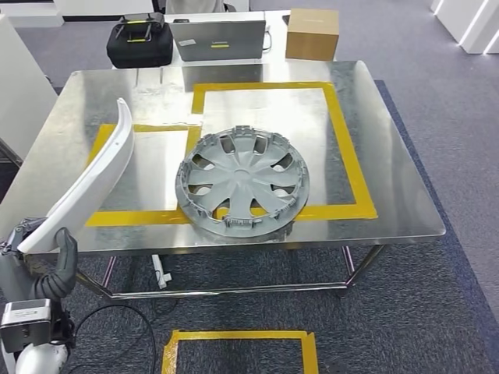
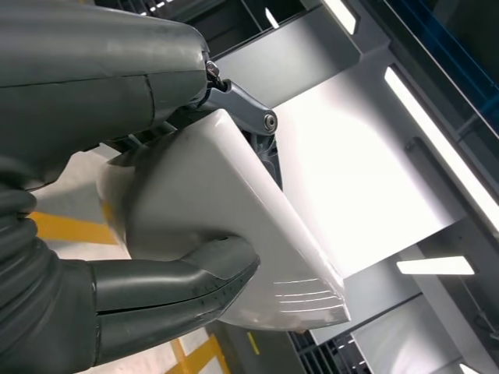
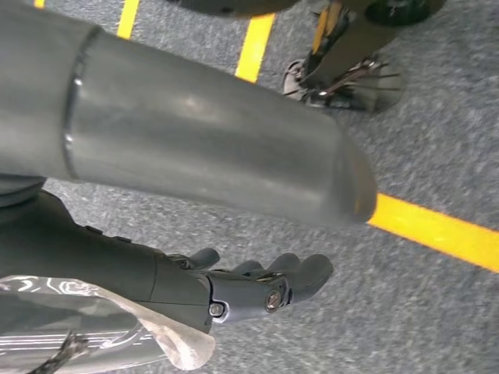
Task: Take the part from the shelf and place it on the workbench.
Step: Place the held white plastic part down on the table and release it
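While the left hand grips the lower end of the white curved part, its thumb and fingers are clamped on it, and the part's far end rises beyond the fingers over the metal surface. Further right on that surface lies a grey wheel cover. Over the carpet, the right hand holds nothing, fingers loosely apart.

A grey wheel cover lies at the bench's front middle, blocking that area. Bare metal lies open to its left, inside the left yellow-taped rectangle, and on the bench's right. A black case, laptop and cardboard box line the far edge.
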{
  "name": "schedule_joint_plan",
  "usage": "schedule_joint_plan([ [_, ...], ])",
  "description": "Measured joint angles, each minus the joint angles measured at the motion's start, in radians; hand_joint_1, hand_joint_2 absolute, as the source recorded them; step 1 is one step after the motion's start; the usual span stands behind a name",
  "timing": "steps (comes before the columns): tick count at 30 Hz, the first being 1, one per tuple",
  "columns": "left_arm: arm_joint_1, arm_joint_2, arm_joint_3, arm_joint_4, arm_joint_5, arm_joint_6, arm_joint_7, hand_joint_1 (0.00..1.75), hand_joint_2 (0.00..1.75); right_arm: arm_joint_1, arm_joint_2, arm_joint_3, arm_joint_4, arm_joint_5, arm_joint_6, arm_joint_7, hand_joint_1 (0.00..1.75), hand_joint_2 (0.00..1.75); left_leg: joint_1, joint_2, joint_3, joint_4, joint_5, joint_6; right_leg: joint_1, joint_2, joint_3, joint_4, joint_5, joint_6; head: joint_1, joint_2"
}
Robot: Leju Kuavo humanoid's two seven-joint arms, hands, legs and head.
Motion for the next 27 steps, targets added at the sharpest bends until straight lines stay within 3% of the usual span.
schedule_joint_plan([
  [2,0.005,0.001,0.0,0.001,-0.004,-0.004,0.004,1.75,1.75,-0.001,0.001,-0.001,0.0,0.002,0.0,0.0,0.0,0.0,-0.001,0.005,0.007,-0.082,0.077,0.005,-0.002,0.001,0.015,0.003,-0.022,0.015,-0.001,0.0],
  [3,0.008,0.001,0.0,0.002,-0.007,-0.006,0.006,1.75,1.75,-0.002,0.001,-0.002,0.0,0.003,0.0,0.0,0.0,0.0,-0.004,0.006,0.008,-0.095,0.09,0.013,-0.002,0.001,0.016,0.003,-0.031,0.023,-0.001,0.0],
  [7,0.012,0.002,0.0,0.001,-0.012,-0.014,0.011,1.75,1.75,-0.007,0.001,-0.005,0.0,0.006,0.0,-0.002,0.0,0.0,-0.002,0.004,0.027,-0.106,0.082,0.041,-0.004,-0.006,0.017,0.015,-0.058,0.047,0.0,0.0],
  [8,0.011,0.002,0.0,0.001,-0.013,-0.016,0.011,1.75,1.75,-0.008,0.001,-0.006,0.0,0.007,0.0,-0.002,0.0,0.0,0.0,0.005,0.034,-0.112,0.079,0.046,-0.004,-0.007,-0.005,0.054,-0.075,0.051,0.001,0.0],
  [10,0.012,0.002,0.0,0.001,-0.016,-0.022,0.013,1.75,1.75,-0.008,0.002,-0.006,0.0,0.008,0.001,-0.003,0.0,0.0,0.0,0.007,0.044,-0.115,0.069,0.054,-0.004,-0.009,-0.091,0.187,-0.119,0.057,0.002,0.0],
  [11,0.013,0.002,0.0,0.002,-0.018,-0.025,0.016,1.75,1.75,-0.007,0.002,-0.007,0.0,0.008,0.001,-0.003,0.0,0.0,-0.001,0.007,0.049,-0.115,0.062,0.056,-0.004,-0.009,-0.139,0.248,-0.129,0.058,0.002,0.0],
  [12,0.014,0.002,0.0,0.002,-0.022,-0.029,0.019,1.75,1.75,-0.005,0.002,-0.007,0.0,0.008,0.002,-0.002,0.0,0.0,-0.001,0.006,0.057,-0.115,0.054,0.056,-0.004,-0.009,-0.175,0.282,-0.12,0.058,0.003,0.0],
  [13,0.016,0.003,0.0,0.002,-0.03,-0.031,0.025,1.75,1.75,-0.004,0.002,-0.008,0.0,0.009,0.002,-0.002,0.0,0.0,0.0,0.005,0.069,-0.115,0.045,0.056,-0.004,-0.009,-0.192,0.277,-0.088,0.058,0.003,0.0],
  [14,0.017,0.003,0.0,0.002,-0.044,-0.033,0.032,1.75,1.75,-0.004,0.002,-0.009,0.0,0.009,0.002,-0.002,0.0,0.0,0.0,0.004,0.082,-0.115,0.036,0.054,-0.004,-0.01,-0.191,0.235,-0.038,0.056,0.003,0.0],
  [16,0.018,0.004,0.0,0.005,-0.082,-0.034,0.051,1.75,1.75,-0.003,0.001,-0.013,0.0,0.01,0.002,-0.001,0.0,0.0,-0.002,0.004,0.109,-0.115,0.015,0.046,-0.002,-0.012,-0.157,0.119,0.054,0.05,0.002,0.0],
  [17,0.018,0.005,0.0,0.006,-0.1,-0.034,0.06,1.75,1.75,-0.004,0.001,-0.015,0.0,0.01,0.002,-0.001,0.0,0.0,-0.003,0.003,0.116,-0.115,0.007,0.041,-0.001,-0.013,-0.138,0.074,0.072,0.044,0.002,0.0],
  [21,0.02,0.01,-0.001,0.012,-0.138,-0.035,0.082,1.75,1.75,-0.006,0.002,-0.017,0.0,0.012,0.003,0.0,0.0,0.0,-0.005,0.005,0.124,-0.121,-0.005,0.023,0.0,-0.009,-0.112,0.036,0.056,0.022,0.001,0.0],
  [23,0.02,0.015,-0.001,0.015,-0.17,-0.04,0.104,1.75,1.75,-0.005,0.002,-0.019,0.0,0.012,0.003,0.0,0.0,0.0,-0.005,0.006,0.108,-0.078,-0.031,0.014,-0.004,-0.01,-0.098,0.026,0.052,0.011,0.0,0.0],
  [26,0.026,0.031,0.002,0.036,-0.239,-0.069,0.149,1.75,1.75,-0.007,0.002,-0.022,0.0,0.015,0.006,0.0,0.0,0.0,-0.004,0.006,0.006,0.108,-0.099,0.008,-0.002,-0.011,-0.084,0.023,0.043,-0.002,0.0,0.0],
  [27,0.03,0.039,0.003,0.049,-0.267,-0.086,0.165,1.75,1.75,-0.008,0.002,-0.023,0.0,0.017,0.007,0.0,0.0,0.0,-0.005,0.006,-0.025,0.151,-0.103,0.008,0.0,-0.01,-0.08,0.023,0.039,-0.004,0.0,0.0],
])
